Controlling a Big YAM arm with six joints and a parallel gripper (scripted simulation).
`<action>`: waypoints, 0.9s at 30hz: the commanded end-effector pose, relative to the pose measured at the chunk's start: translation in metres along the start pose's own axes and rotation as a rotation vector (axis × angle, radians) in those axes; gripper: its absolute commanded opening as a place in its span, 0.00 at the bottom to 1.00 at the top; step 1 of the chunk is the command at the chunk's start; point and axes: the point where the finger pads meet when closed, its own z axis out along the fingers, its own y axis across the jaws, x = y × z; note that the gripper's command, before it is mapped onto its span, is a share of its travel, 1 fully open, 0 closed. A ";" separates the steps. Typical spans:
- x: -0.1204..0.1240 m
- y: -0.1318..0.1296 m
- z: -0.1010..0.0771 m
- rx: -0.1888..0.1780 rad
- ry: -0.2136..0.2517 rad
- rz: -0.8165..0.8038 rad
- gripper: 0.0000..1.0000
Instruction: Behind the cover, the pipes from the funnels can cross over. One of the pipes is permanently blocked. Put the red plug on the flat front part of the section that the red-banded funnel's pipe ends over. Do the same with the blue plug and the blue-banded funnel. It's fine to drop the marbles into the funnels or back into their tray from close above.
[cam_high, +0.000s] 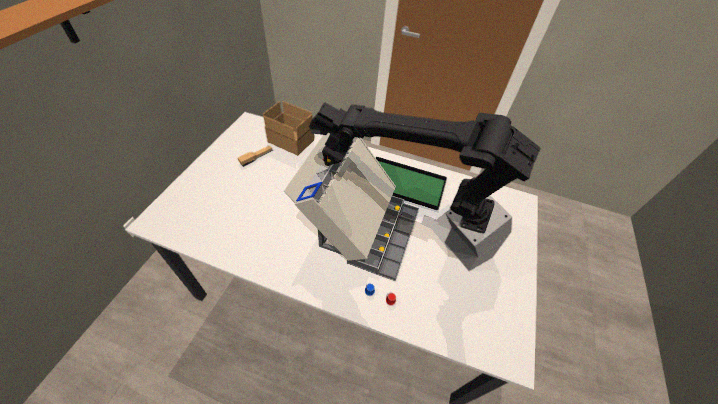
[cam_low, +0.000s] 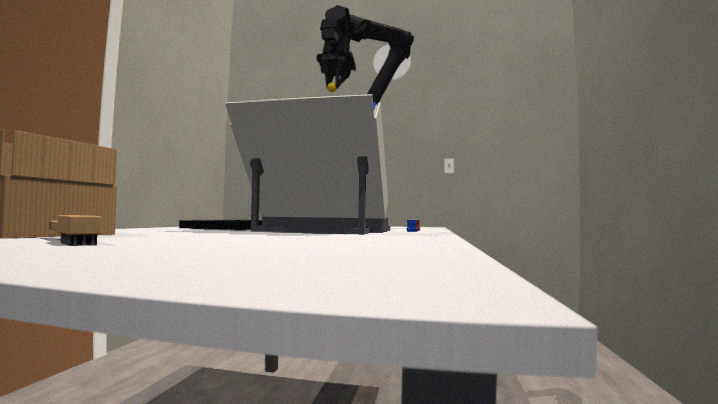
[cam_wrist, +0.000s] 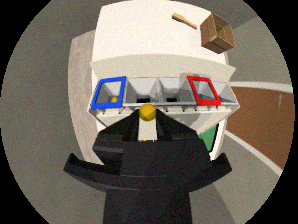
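Observation:
My gripper (cam_high: 328, 159) (cam_low: 331, 85) (cam_wrist: 147, 112) is shut on a yellow marble (cam_high: 328, 160) (cam_low: 331, 86) (cam_wrist: 147, 112) and holds it just above the row of funnels on top of the tilted grey cover (cam_high: 351, 206) (cam_low: 306, 150). The blue-banded funnel (cam_high: 308, 192) (cam_wrist: 109, 92) is at one end of the row and the red-banded funnel (cam_wrist: 202, 88) is one short of the other end, with two grey funnels between them. A small yellow spot shows inside the blue-banded funnel. The sectioned tray (cam_high: 396, 251) below the cover has up to three marbles in it. The blue plug (cam_high: 370, 288) and the red plug (cam_high: 391, 298) stand on the table in front.
A green-floored tray (cam_high: 416, 183) lies behind the cover, beside the arm's base (cam_high: 476, 226). A cardboard box (cam_high: 287, 125) (cam_low: 55, 185) (cam_wrist: 218, 32) and a wooden brush (cam_high: 254, 155) (cam_low: 75, 228) sit at the far corner of the white table (cam_high: 210, 211).

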 end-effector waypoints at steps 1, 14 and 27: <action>-0.030 0.012 0.000 -0.011 -0.039 -0.023 0.00; -0.041 0.013 0.004 -0.012 -0.047 -0.027 0.00; -0.041 0.013 0.004 -0.003 -0.037 -0.016 0.00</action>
